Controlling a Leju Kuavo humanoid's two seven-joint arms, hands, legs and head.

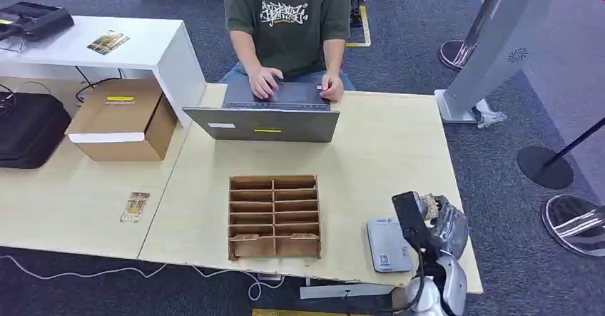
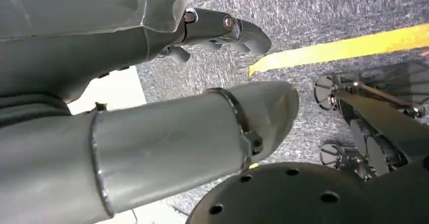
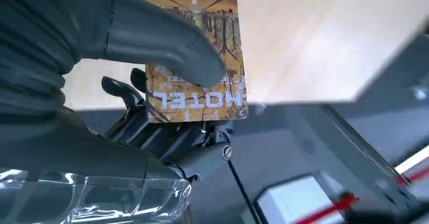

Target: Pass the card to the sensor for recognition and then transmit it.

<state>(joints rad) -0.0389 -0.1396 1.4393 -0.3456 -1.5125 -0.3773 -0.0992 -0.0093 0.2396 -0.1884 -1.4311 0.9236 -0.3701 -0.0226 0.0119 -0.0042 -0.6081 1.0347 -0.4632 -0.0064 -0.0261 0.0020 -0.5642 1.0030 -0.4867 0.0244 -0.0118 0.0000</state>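
Right robot hand (image 3: 152,113) clamps card (image 3: 195,57) under its thumb; sensor (image 1: 387,244) sits just left of it on surface (image 1: 371,159); left robot hand (image 2: 152,82) hangs empty, fingers apart.

Head view: high on the robot, facing forward and down over the wooden table (image 1: 385,145). Near edge of table at the bottom, person (image 1: 289,16) at the laptop (image 1: 264,123) on the far side, carpet beyond and to the right.

Left wrist view: close behind the left hand (image 2: 152,77), aimed down at grey carpet with a yellow floor line (image 2: 344,47).

Right wrist view: very close behind the right hand (image 3: 126,97), with the card (image 3: 202,42) it holds directly before the lens and pale table surface behind.

Overlap: head and right wrist views both take in the right hand (image 1: 439,223) and the tabletop at the near right. Left wrist shares only carpet with the head view.
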